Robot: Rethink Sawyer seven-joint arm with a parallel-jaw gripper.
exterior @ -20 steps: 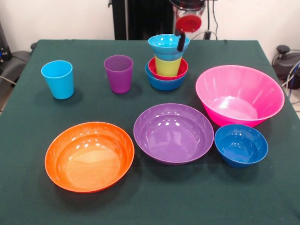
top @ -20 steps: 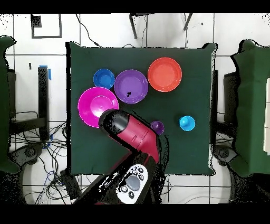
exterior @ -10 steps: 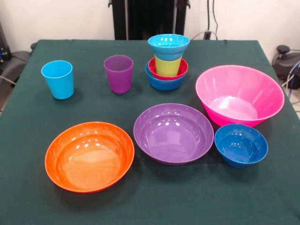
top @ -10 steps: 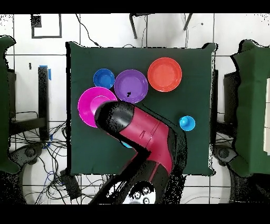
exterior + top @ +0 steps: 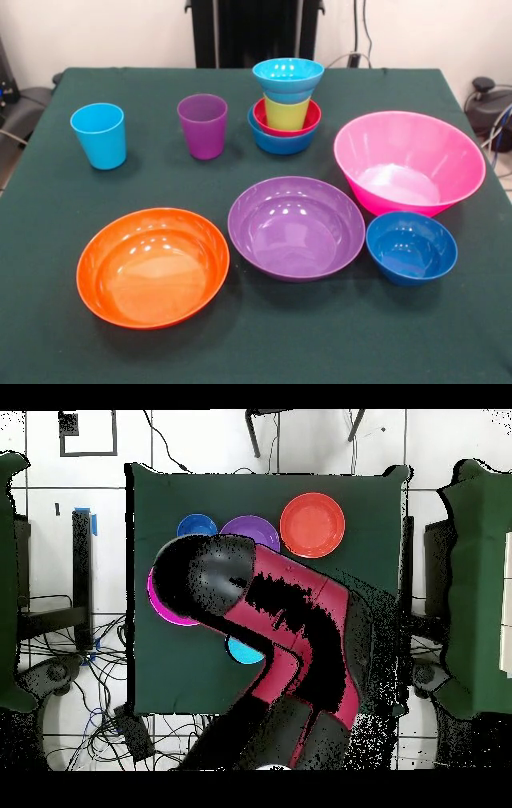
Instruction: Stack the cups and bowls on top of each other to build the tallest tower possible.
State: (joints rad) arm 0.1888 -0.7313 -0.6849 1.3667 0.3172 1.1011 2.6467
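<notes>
The tower stands at the back of the table in the front view: a blue bowl (image 5: 280, 142), a red bowl (image 5: 308, 122), a lime green cup (image 5: 286, 114) and a cyan bowl (image 5: 288, 76) uppermost. To its left stand a purple cup (image 5: 202, 126) and a light blue cup (image 5: 99, 134). In front lie the wide orange bowl (image 5: 152, 266), the wide purple bowl (image 5: 296, 226), the big pink bowl (image 5: 408, 162) and a small dark blue bowl (image 5: 411, 246). No gripper shows in the front view. In the overhead view only the red and black arm (image 5: 280, 614) shows, hiding whatever hangs under it.
In the overhead view the arm covers most of the pink bowl (image 5: 160, 606), part of the purple bowl (image 5: 262, 527) and both loose cups. The orange bowl (image 5: 312, 525), the dark blue bowl (image 5: 195, 524) and the tower's cyan top (image 5: 243, 650) peek out.
One second ago the gripper hung at the tower's cyan bowl; it has left the front view. In the overhead view the arm looms larger and covers more of the table.
</notes>
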